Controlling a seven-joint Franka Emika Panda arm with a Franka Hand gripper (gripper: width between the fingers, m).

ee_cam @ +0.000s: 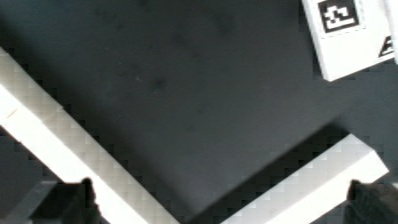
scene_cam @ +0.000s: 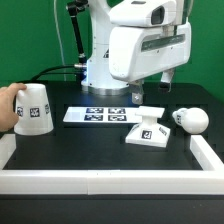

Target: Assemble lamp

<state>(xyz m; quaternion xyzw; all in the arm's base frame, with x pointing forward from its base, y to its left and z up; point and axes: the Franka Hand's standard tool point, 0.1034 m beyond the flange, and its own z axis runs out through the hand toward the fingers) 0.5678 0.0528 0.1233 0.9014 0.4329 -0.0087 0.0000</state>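
Hovering over the black tabletop (scene_cam: pixel 70 145), the jaws gape wide, holding nothing; the flat square white plastic base (scene_cam: pixel 148 131) lies just beside the round white bulb (scene_cam: pixel 190 120).

the front strip of the dark surface (scene_cam: pixel 90 150) lies bare from side to side, a wide lane inside the low white wall (scene_cam: pixel 110 181). at the exterior view's left the upright shade (scene_cam: pixel 32 108), a hand (scene_cam: pixel 5 105) on it, blocks that end. marker board (scene_cam: pixel 97 115), base (scene_cam: pixel 148 131) and bulb (scene_cam: pixel 190 120) fill the middle row, base and bulb just beside each other. the arm (scene_cam: pixel 140 45) bulks overhead.
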